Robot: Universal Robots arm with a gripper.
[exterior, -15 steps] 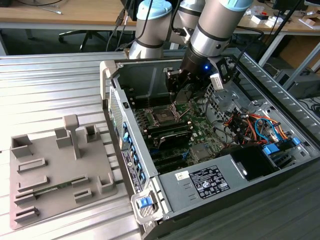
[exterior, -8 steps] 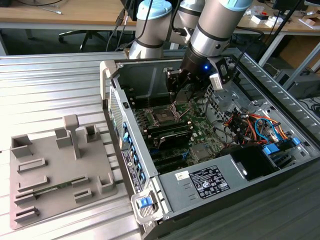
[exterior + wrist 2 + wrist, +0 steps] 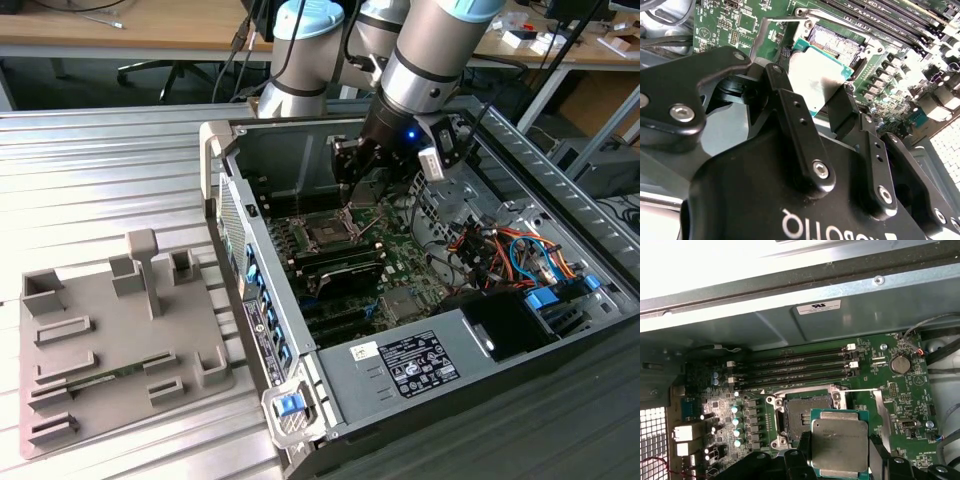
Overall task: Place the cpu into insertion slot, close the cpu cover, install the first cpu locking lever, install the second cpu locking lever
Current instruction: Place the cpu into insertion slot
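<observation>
Ribbed metal table (image 3: 120,160) fills the foreground of the exterior view. Near its front-left corner sits a grey fixture tray (image 3: 100,340) w/ upright blocks and slots. Just beside it, toward the table's middle, an open PC case (image 3: 215,140) lies on its side, PSU (image 3: 420,360) at the near end and coloured cables by the case's right wall. Deeper in lies the green motherboard (image 3: 400,265) w/ RAM sticks (image 3: 800,365) running along the case's far wall. The socket (image 3: 807,410) sits just on the near side of them, approx mid-board, w/ its contact field exposed. The cpu cover (image 3: 759,37) stands swung up off the socket at one edge, a silver frame w/ open middle. The gripper (image 3: 840,457) hangs over the board close to the socket. Its black fingers (image 3: 840,112) are closed partway, to the chip's width, pinching the cpu (image 3: 840,442) by two opposite edges. The cpu has its grey metal top facing up and is roughly level. It overlaps the socket's near edge in the first wrist view and isn't seated. In the exterior view the gripper (image 3: 347,200) is low inside the case, close to the far wall, and the arm (image 3: 430,60) slants up over the case's far rim. Bg past the table: wooden desks (image 3: 120,30) and a chair base (image 3: 170,72).
</observation>
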